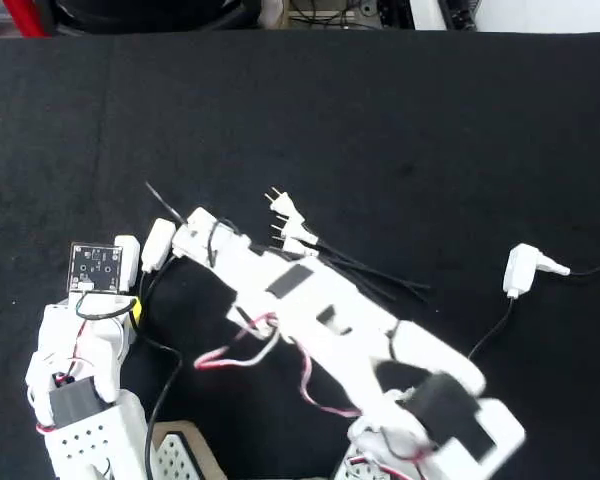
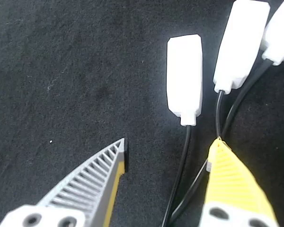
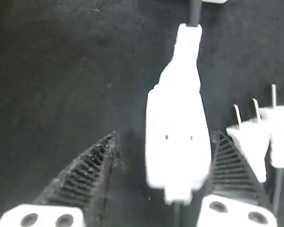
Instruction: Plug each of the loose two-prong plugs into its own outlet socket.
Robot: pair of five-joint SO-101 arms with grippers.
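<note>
Presently the right end effector, fingers apart, straddles a white outlet socket left of the counter's middle, with two-prong plugs just beside. The left end effector, likewise apart, faces a second socket.

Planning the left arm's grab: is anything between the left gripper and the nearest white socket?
Nothing visible blocks it. The left gripper is open, and the nearest socket lies just ahead of it on the black cloth. Only the sockets' black cables run back toward the gripper.
</note>
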